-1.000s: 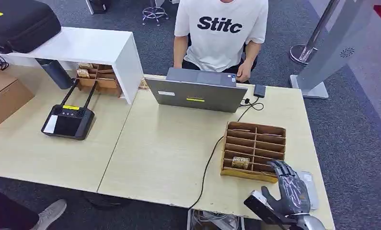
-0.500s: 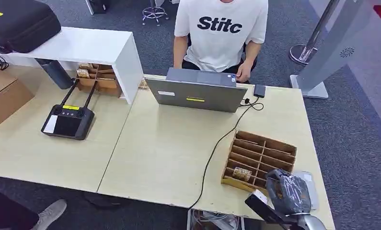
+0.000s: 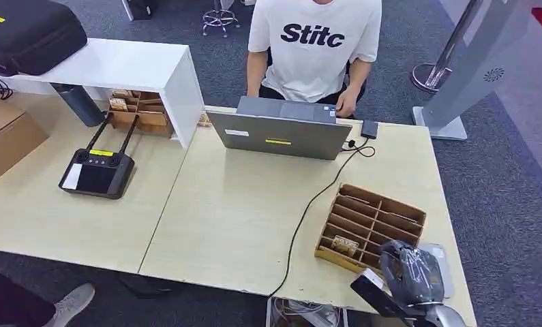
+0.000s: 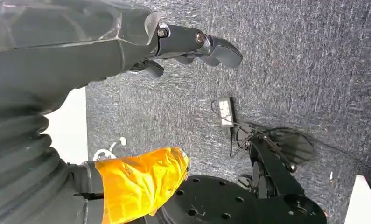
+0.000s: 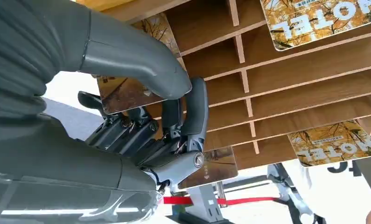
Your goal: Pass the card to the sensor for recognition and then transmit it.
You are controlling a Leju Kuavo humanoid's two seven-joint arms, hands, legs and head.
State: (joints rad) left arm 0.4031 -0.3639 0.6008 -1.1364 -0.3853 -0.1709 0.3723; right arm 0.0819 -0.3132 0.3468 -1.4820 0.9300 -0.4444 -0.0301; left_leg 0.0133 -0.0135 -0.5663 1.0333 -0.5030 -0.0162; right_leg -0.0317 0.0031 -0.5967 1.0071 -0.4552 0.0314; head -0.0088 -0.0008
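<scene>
At the near right corner of the pale wood-grain table (image 3: 241,218), head view: my right hand (image 3: 411,274) is curled over the front edge of the slotted wooden card rack (image 3: 373,221), which sits skewed to the table edge. One patterned card (image 3: 345,244) lies in a front slot; a flat grey sensor pad (image 3: 444,267) pokes out just beside my hand. A black cable (image 3: 309,208) runs from the rack area up to the grey laptop (image 3: 281,133), where a person in a white T-shirt (image 3: 314,41) sits. Far left: black controller (image 3: 96,172) with two antennas, cardboard box (image 3: 5,136), white shelf (image 3: 125,68). Right wrist view gives what the head view hides: my right-hand fingers (image 5: 192,112) and thick grey thumb (image 5: 141,60) are closed on a glossy autumn-print card (image 5: 127,88), held against the thin plywood dividers. Two more cards printed "MOTEL" (image 5: 314,18) sit in other slots; the room shows behind. Left wrist view: my left hand (image 4: 164,46) hangs over speckled grey carpet (image 4: 314,56), fingers loosely curved, holding nothing; how far apart they are I can't tell.
</scene>
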